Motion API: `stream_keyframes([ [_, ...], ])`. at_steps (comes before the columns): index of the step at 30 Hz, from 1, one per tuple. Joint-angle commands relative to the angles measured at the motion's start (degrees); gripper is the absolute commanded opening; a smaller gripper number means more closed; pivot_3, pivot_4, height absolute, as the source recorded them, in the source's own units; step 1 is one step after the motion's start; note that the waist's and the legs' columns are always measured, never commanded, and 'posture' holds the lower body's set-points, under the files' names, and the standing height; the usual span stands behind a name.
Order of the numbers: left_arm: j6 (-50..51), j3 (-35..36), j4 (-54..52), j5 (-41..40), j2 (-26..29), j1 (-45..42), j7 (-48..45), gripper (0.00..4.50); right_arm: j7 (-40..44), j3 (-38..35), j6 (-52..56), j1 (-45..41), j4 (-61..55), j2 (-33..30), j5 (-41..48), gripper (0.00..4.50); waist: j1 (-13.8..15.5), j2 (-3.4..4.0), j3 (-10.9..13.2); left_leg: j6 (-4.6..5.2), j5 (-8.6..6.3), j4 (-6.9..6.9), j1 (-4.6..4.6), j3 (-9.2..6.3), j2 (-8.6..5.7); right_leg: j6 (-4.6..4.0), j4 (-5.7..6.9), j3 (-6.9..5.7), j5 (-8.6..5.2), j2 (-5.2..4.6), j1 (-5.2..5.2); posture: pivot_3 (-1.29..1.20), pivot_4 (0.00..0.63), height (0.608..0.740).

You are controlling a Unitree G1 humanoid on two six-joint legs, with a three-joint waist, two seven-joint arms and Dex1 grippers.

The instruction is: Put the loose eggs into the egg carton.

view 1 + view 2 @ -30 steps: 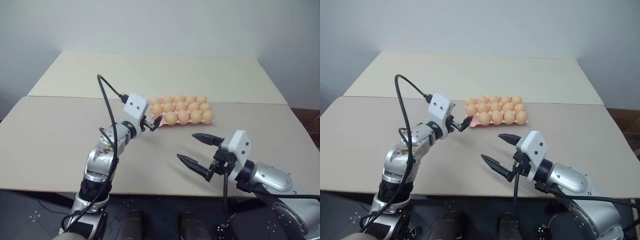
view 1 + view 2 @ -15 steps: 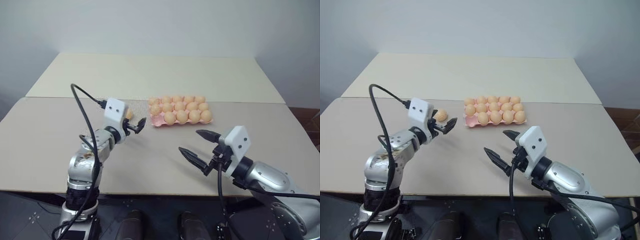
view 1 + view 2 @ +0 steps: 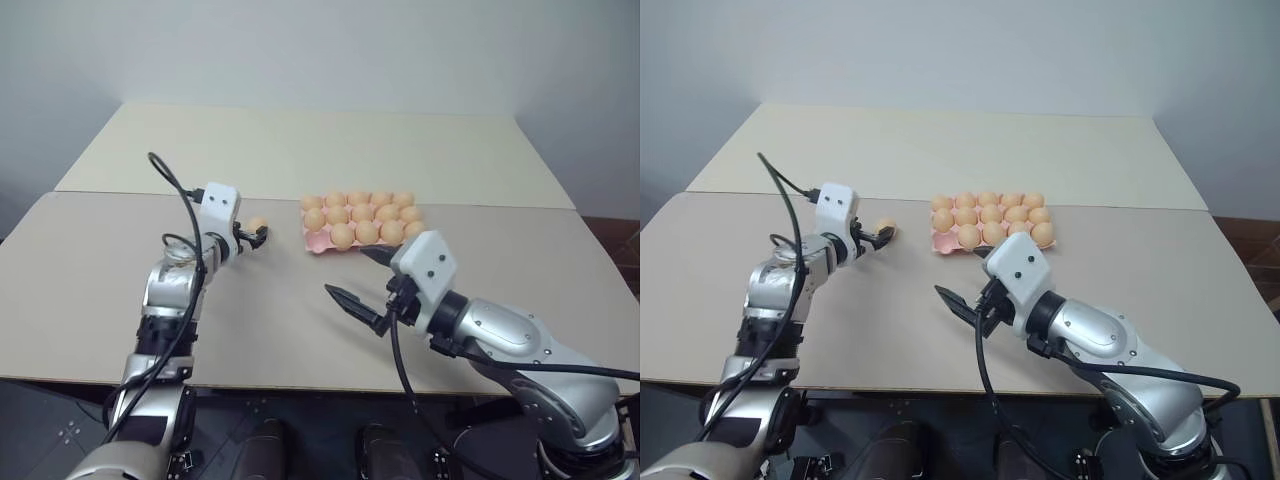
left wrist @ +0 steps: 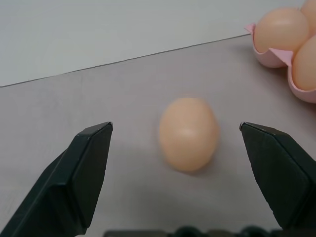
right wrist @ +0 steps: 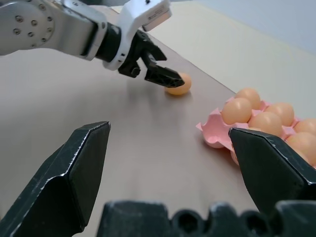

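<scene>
One loose egg [image 3: 257, 225], pale orange, lies on the beige table left of the egg carton [image 3: 314, 243]. The pink carton holds several eggs, and its front-left corner cup looks empty. My left gripper [image 3: 254, 237] is open and points at the loose egg [image 4: 189, 133], which lies just ahead in line with the gap between the fingers [image 4: 74, 182], untouched. My right gripper [image 3: 345, 272] hovers open and empty over the table in front of the carton [image 5: 215, 133]. The right wrist view also shows the left gripper [image 5: 163, 76] at the egg [image 5: 178, 88].
The near table [image 3: 90, 290] meets a second, paler table [image 3: 300, 140] along a seam just behind the carton. A black cable [image 3: 175, 185] loops above my left wrist. A plain wall stands behind the tables.
My left arm swung left, away from the carton's corner, and reached forward and down to the loose egg. The right gripper drifted left, closer to the carton's front. Both stayed open.
</scene>
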Motion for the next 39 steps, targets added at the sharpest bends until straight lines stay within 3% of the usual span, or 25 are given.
stream_keyframes([
  [1, -4.9, -2.0, 6.8, 1.6, -0.1, -4.0, -1.7, 4.48, -0.3, -0.1, 0.5, -1.8, -1.5, 0.6, -0.5, 4.5, 0.0, 0.0, 0.0, 0.0, 0.0, 0.0, -0.02, 0.0, 0.01, 0.0, 0.0, -0.01, 0.0, 0.0, -0.02, 0.0, 0.15, 0.74],
  [8, -11.7, -3.0, 20.7, 2.2, -1.1, -9.9, -3.4, 4.48, 0.1, 0.3, 0.6, -3.0, -1.2, 1.0, -1.1, 4.5, -0.1, 0.0, 0.0, 0.0, 0.0, 0.0, -0.11, 0.0, 0.01, 0.0, 0.01, -0.03, 0.01, 0.01, -0.1, 0.0, 0.15, 0.74],
  [11, -13.6, -3.1, 23.0, 2.7, -1.5, -10.8, -3.4, 3.91, 0.3, 0.1, 0.5, -2.9, -1.1, 1.1, -1.5, 4.5, -0.1, 0.0, 0.0, 0.0, 0.0, 0.0, -0.16, 0.0, 0.0, 0.01, 0.01, -0.04, 0.01, 0.0, -0.14, 0.0, 0.15, 0.74],
  [17, -14.1, -3.0, 20.9, 2.9, -1.6, -9.4, -3.9, 1.99, 0.6, -0.4, 0.1, -2.3, -1.0, 1.1, -2.0, 4.5, -0.1, -0.01, 0.0, 0.0, 0.0, 0.0, -0.19, 0.0, 0.0, 0.01, 0.03, -0.04, 0.01, 0.0, -0.17, 0.0, 0.15, 0.74],
  [19, -13.8, -2.9, 15.8, 3.0, -1.1, -7.5, -3.7, 1.73, 1.2, -1.5, 0.0, -1.8, -1.2, 0.7, -1.7, 4.5, -0.2, -0.01, 0.0, 0.0, 0.0, 0.0, -0.19, 0.0, 0.0, 0.01, 0.03, -0.04, 0.01, 0.0, -0.17, 0.0, 0.15, 0.74],
  [24, -10.6, -5.9, -4.2, 2.5, -0.6, -2.4, -7.0, 1.72, 4.0, -8.4, 2.4, 0.6, -2.7, -2.3, 3.0, 4.5, -0.2, -0.01, 0.0, 0.0, 0.0, 0.0, -0.28, -0.02, 0.01, 0.0, 0.06, -0.03, 0.02, -0.03, -0.26, 0.0, 0.15, 0.74],
  [27, -8.1, -8.1, -9.6, 1.4, -1.7, -1.8, -9.5, 1.72, 5.7, -11.6, 5.7, 1.6, -3.7, -5.5, 6.8, 4.5, 0.2, -0.02, 0.0, 0.0, 0.01, 0.03, -0.27, -0.02, -0.01, 0.01, 0.06, -0.06, 0.03, -0.07, -0.19, 0.0, 0.15, 0.74],
  [31, -8.0, -11.4, -8.8, 2.3, -3.6, -2.5, -11.4, 1.72, 6.5, -13.0, 8.4, 1.6, -4.4, -8.4, 9.8, 4.5, 0.1, -0.02, 0.0, 0.0, 0.0, 0.06, -0.11, -0.01, 0.01, 0.0, 0.04, -0.06, 0.03, -0.02, -0.04, 0.0, 0.15, 0.74],
  [39, -10.0, -13.6, -3.8, 4.0, -4.6, -3.4, -11.6, 1.68, 3.2, -11.3, 8.6, 1.5, -5.6, -7.8, 9.8, 4.5, -0.7, -0.02, 0.0, 0.01, 0.0, 0.06, -0.15, -0.05, 0.02, 0.0, 0.04, -0.03, 0.03, 0.02, -0.11, 0.0, 0.15, 0.74],
])
